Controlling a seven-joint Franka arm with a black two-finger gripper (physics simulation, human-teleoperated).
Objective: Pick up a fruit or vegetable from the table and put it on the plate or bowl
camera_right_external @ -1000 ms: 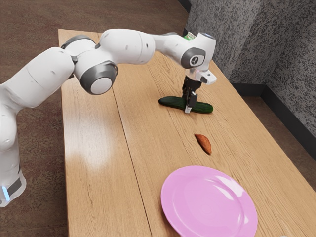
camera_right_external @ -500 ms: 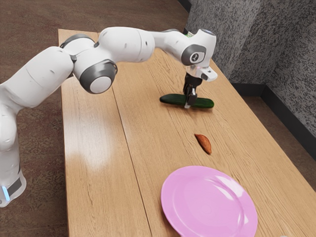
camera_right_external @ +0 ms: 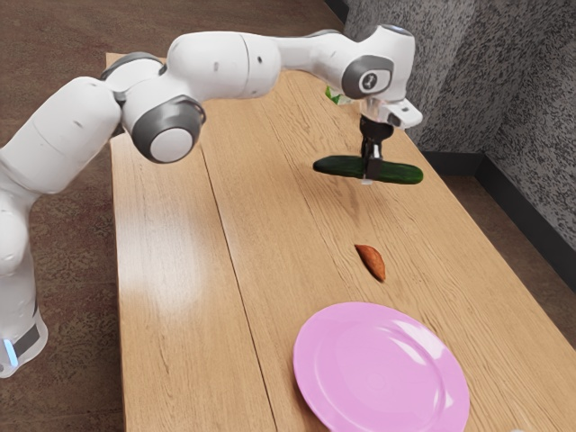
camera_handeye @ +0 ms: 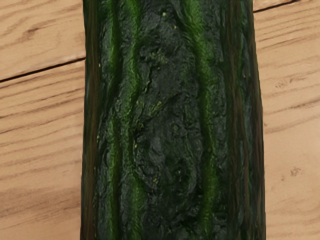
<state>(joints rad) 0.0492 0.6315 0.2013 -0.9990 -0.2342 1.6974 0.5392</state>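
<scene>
Our gripper point(camera_right_external: 369, 173) pinches the cucumber point(camera_right_external: 337, 165) at mid-length, holding it roughly level above the wooden table point(camera_right_external: 225, 270), well apart from the pink plate point(camera_right_external: 381, 369). We note dark green, bumpy skin with lighter lengthwise stripes.

Arm point(camera_right_external: 225, 63) comes in from the 8 o'clock corner of the exterior view. Shoulder link rises toward 1 o'clock, elbow point(camera_right_external: 166, 130) is bent, then the long link runs off toward 3 o'clock. Wrist point(camera_right_external: 376, 74) sits around 1 o'clock in frame, hand pointing straight down at 6. Tool point(camera_right_external: 369, 173) is vertical, fingers point(camera_right_external: 367, 158) set narrow and pressing the cucumber point(camera_right_external: 337, 165) from two sides near its middle. It hangs roughly level under the hand, long axis 9-to-3.
</scene>
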